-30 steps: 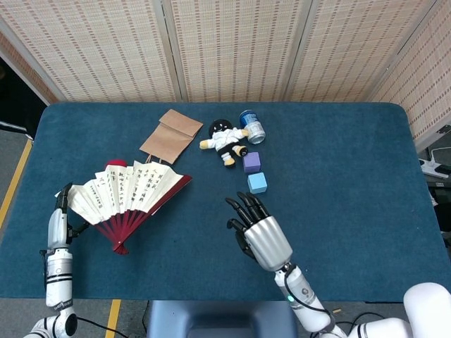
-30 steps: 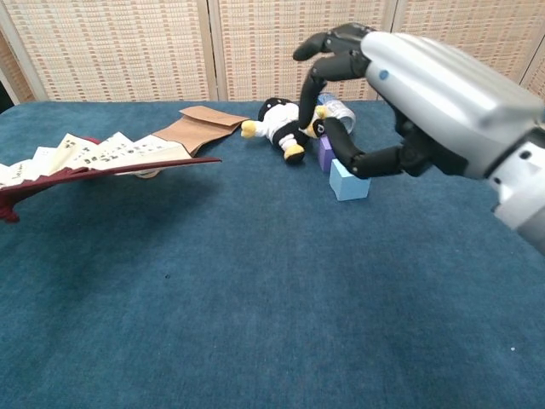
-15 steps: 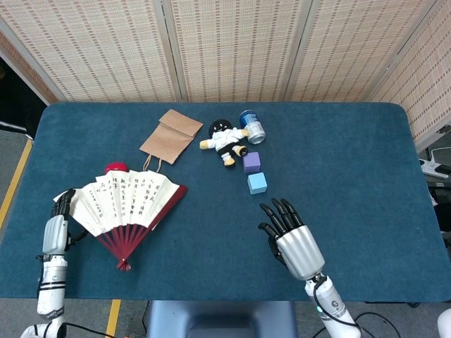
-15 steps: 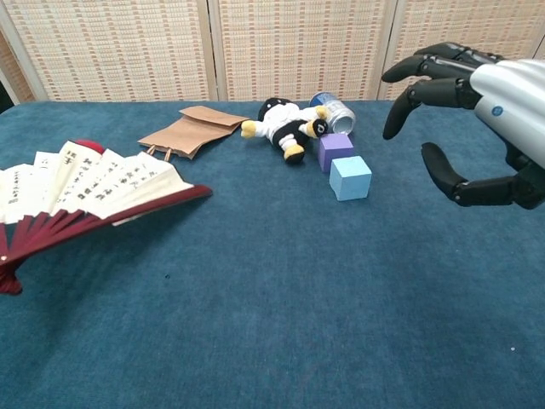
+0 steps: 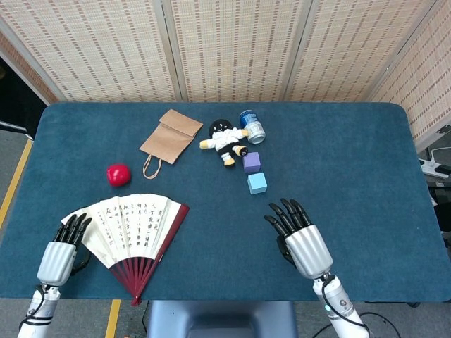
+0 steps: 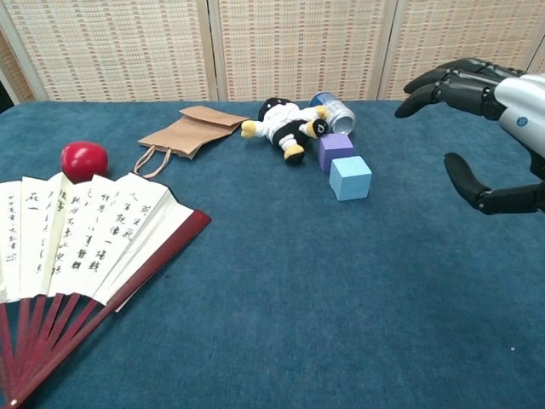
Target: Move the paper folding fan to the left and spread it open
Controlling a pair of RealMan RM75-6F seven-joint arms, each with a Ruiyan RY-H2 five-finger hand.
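Note:
The paper folding fan (image 5: 134, 224) is held spread open, tilted just over the blue table, at the front left, with white calligraphy leaves and dark red ribs (image 6: 102, 281). Its pivot reaches the table's front edge. My left hand (image 5: 63, 250) is at the fan's left edge with its fingers (image 5: 75, 227) apart and pointing away from me; it holds the fan between thumb and fingers. The chest view does not show this hand. My right hand (image 5: 301, 239) hovers open at the front right, far from the fan, fingers spread and lightly curved (image 6: 464, 81).
A red ball (image 5: 118, 174) sits just behind the fan. Further back lie a brown paper bag (image 5: 170, 134), a plush doll (image 5: 225, 141), a tipped blue can (image 5: 251, 127), a purple cube (image 5: 251, 163) and a light blue cube (image 5: 257, 183).
The fan came down toward the front edge and is still held up at its left side, uncovering the red ball. My left hand drew back with it. My right hand moved to the front right.

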